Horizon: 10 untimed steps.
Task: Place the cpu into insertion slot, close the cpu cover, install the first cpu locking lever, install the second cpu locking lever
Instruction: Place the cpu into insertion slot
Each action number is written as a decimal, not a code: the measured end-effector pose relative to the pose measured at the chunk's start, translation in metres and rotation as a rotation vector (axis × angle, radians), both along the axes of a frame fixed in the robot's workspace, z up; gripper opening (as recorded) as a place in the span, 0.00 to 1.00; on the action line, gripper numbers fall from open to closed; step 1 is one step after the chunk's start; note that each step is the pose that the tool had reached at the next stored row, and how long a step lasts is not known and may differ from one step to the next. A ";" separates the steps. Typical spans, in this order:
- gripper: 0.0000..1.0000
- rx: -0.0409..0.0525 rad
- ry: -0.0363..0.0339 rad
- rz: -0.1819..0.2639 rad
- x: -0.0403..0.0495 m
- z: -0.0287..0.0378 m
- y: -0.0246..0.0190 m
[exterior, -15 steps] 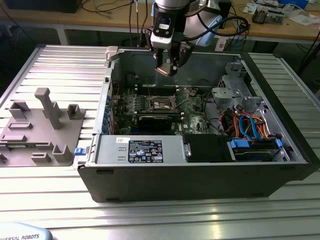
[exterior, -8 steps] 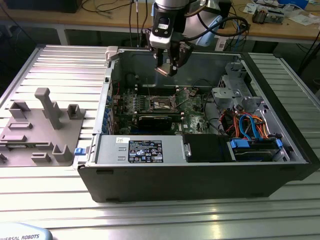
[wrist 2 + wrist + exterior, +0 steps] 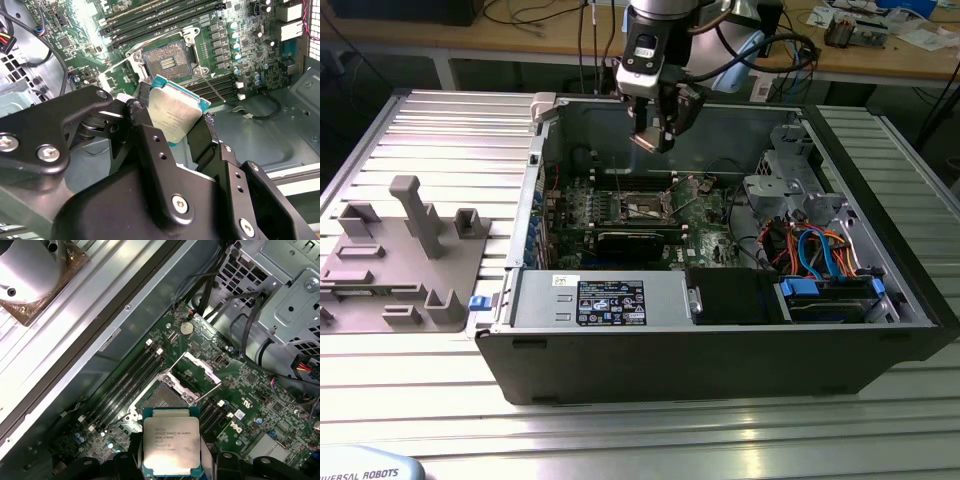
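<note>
Pincer (image 3: 172, 116) of the robot arm is closed on the cpu (image 3: 179, 110), gripping the chip by two opposite edges, its silver-grey lid turned to the camera in both wrist views (green edging shows round it). The chip hangs in the air above the motherboard (image 3: 240, 405), touching nothing but the fingers.

Beyond it the insertion slot (image 3: 161, 399) lies bare, its dark contact field exposed inside a silvery rim. The cpu cover (image 3: 196, 371) stands swung up on its hinge just past the slot. A thin wire locking lever (image 3: 210, 389) juts loose beside it. Long black memory slots (image 3: 122, 382) run along either side of the socket.

In the exterior view the pincer (image 3: 655, 135) sits at upper centre of the frame, well above the insertion slot (image 3: 645, 208) at mid-frame. Only the slot is inside the open computer case (image 3: 720, 370). A grey moulded fixture (image 3: 400, 260) lies at the frame's left on the ribbed aluminium table (image 3: 420, 110).

By this evidence the work stands at its first step. The chip is in hand over the case but not yet seated, the cover is not yet shut, and no lever appears latched. All four stages look left to finish.
</note>
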State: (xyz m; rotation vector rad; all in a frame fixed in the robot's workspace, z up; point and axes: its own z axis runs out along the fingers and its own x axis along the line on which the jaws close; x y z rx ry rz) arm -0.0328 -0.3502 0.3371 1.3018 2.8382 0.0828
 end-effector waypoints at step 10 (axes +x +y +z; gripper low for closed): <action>0.54 0.0001 0.0000 -0.037 0.0000 -0.0001 0.0000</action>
